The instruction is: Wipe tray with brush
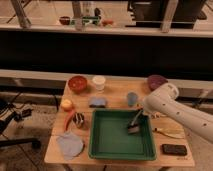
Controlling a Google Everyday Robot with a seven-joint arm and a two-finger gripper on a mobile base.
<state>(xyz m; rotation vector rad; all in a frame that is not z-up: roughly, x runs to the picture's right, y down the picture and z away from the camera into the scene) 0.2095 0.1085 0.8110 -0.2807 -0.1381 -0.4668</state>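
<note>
One wood table (116, 91) fills lower frame. Green tray (110, 136) at ctr-bottom, by table's front edge. White arm (172, 105) comes in from right, over tray's upper-right corner. Blue-grey cloth (70, 145) lower left; red bowl (77, 83) upper left of table; black block (174, 149) lower right. Gripper (139, 115) above tray, jaws pinching brush (133, 127) handle; brush tilted, bristles on tray floor, right side.

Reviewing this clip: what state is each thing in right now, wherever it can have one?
tray: flat on the table, only the brush inside.
brush: tilted, bristle head down on the tray floor, handle up in the gripper.
gripper: over the tray's right side, shut on the brush.
red bowl: upright.
white cup: upright.
cloth: lying crumpled at the table's front left.
</note>
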